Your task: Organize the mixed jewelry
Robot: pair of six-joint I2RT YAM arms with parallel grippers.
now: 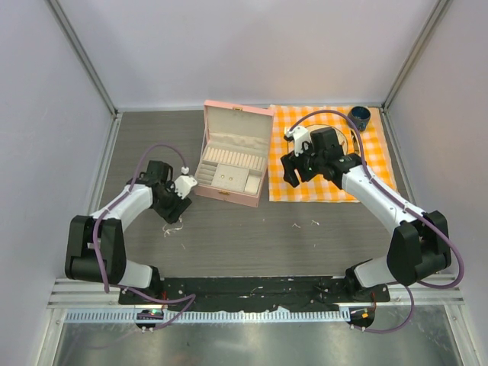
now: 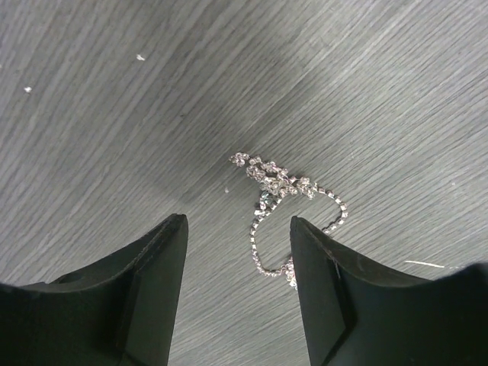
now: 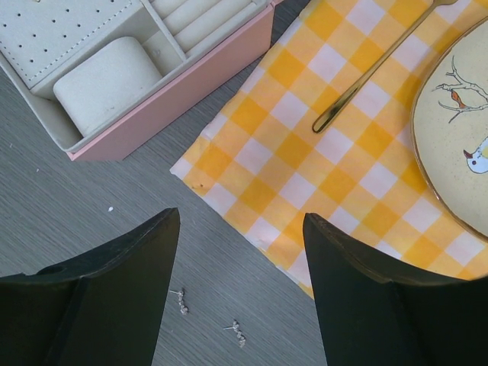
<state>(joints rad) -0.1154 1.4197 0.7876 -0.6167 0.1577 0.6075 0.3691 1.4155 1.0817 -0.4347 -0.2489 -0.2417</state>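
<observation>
**Chain at nine o'clock, earrings by the cloth**

A grey wood-grain table (image 1: 252, 244) sits inside pale walls (image 1: 244, 46). An open pink jewelry case (image 1: 229, 196) stands at twelve o'clock. A yellow checked cloth (image 1: 374, 160) at two o'clock carries a bird-painted plate (image 3: 450, 130), a gold-coloured cutlery handle (image 3: 366, 76) and a dark cup (image 1: 359, 117).

The left gripper (image 2: 238, 223), jaws spread, hangs over the silvery chain (image 2: 278, 179) at nine o'clock, and its right finger covers the end of the chain's loop. The right gripper (image 3: 240, 217), also spread, hovers above the left part of the cloth, with two tiny earrings (image 3: 181, 300) on bare table off the cloth's seven-o'clock corner.
</observation>
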